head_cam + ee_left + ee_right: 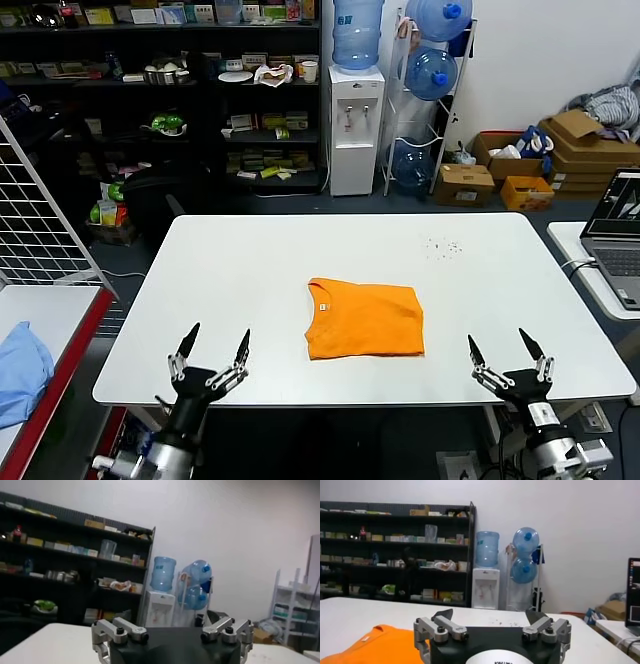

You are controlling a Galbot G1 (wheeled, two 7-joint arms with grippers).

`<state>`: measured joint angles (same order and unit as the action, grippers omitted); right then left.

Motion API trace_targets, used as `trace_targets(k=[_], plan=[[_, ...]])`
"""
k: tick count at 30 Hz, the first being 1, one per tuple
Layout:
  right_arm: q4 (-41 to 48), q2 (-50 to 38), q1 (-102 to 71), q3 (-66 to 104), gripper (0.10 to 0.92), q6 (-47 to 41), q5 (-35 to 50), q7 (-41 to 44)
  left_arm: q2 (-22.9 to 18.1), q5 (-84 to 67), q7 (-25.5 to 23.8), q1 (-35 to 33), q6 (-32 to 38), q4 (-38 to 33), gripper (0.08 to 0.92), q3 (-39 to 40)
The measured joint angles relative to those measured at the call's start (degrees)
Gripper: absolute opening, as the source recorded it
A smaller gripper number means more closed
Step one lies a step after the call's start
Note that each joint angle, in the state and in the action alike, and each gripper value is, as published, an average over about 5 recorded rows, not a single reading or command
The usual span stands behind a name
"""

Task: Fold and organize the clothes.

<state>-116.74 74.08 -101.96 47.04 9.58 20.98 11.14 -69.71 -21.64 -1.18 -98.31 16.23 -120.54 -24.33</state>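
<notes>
Orange T-shirt [364, 319] lies folded mid-table [250, 270], apparently finished, so left gripper [213, 345] and right gripper [506, 349] wait apart at the near edge, fingers spread, empty.

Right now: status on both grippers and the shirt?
Left gripper and right gripper: fingers open, empty, at table's near edge. Orange T-shirt folded, mid-table, untouched. Nothing in the way.
</notes>
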Motion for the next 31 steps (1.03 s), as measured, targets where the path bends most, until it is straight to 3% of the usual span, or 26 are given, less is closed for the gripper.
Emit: trace_targets(k=[10, 18, 31], plan=[[0.7, 7.53, -1.21, 0.93, 0.921, 6.63, -6.44, 1.89, -5.11, 6.68, -4.07, -9.09, 6.97, 0.51, 0.921, -4.75], [-0.47, 12.84, -2.1, 2.3, 0.921, 9.89, -9.27, 3.67, -9.17, 9.43, -5.59, -12.2, 9.15, 0.49, 0.921, -5.99], [-0.79, 15.86, -3.17, 2.63, 0.921, 11.37, -11.26, 5.12, -11.5, 11.76, -5.39, -14.93, 10.36, -0.22, 0.921, -6.53]])
